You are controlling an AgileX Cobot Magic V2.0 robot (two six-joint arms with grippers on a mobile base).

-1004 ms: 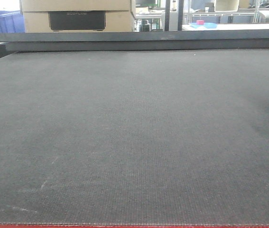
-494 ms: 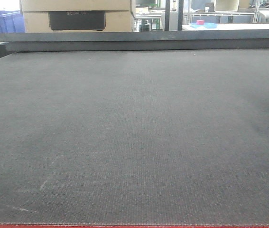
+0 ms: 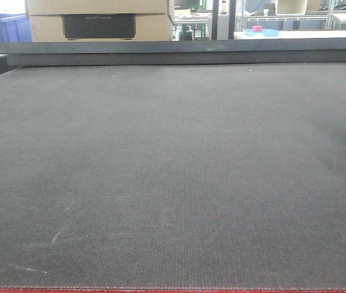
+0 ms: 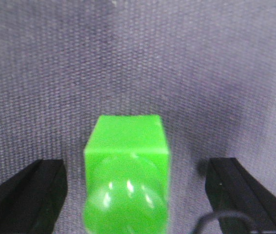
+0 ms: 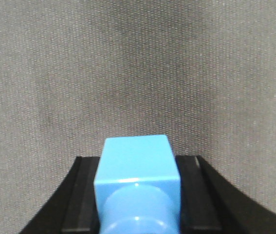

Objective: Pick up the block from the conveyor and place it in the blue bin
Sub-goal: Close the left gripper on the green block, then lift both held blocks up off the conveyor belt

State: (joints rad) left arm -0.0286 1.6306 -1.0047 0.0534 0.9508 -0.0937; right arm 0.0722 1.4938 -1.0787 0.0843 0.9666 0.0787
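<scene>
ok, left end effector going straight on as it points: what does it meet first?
The green block, between the open fingers of the left end effector; behind it only conveyor. Depth unclear.

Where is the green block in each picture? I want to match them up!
Front view: not in it; only the conveyor and the room behind show.
Left wrist view: the green block is low in the middle, between the black left fingers, with a gap on each side.
Right wrist view: not in it; a blue block sits there instead.
Shared landmark: the conveyor's dark grey woven belt is in all three views.
</scene>
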